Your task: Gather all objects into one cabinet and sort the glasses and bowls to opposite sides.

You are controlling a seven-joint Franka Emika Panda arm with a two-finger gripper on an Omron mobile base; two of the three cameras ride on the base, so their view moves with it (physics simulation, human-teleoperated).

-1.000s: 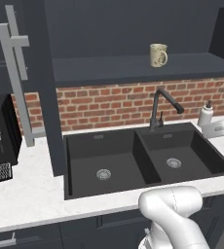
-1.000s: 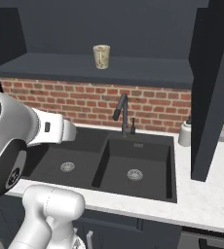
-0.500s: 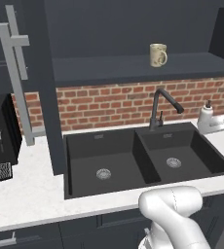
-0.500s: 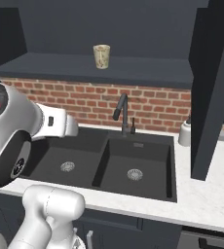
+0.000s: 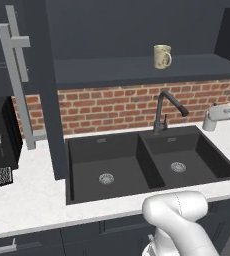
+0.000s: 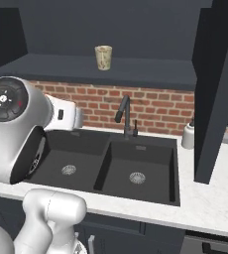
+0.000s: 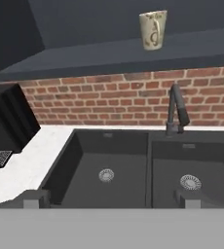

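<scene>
A cream patterned mug stands upright on the dark inner shelf of the open slate-grey wall cabinet, above the sink. The cabinet's left door hangs open with its tall silver bar handle; its right door is swung out too. My gripper is open with nothing between its fingertips, and it looks over the sink toward the brick wall, well below and in front of the mug. My arm looms large at the left of the right base view.
A black double sink with a dark faucet is set in the white counter. A white soap bottle stands right of the sink. A black appliance sits on the counter at the left.
My arm has swung closer to the right base camera and now looks larger there. The mug and the doors are unchanged.
</scene>
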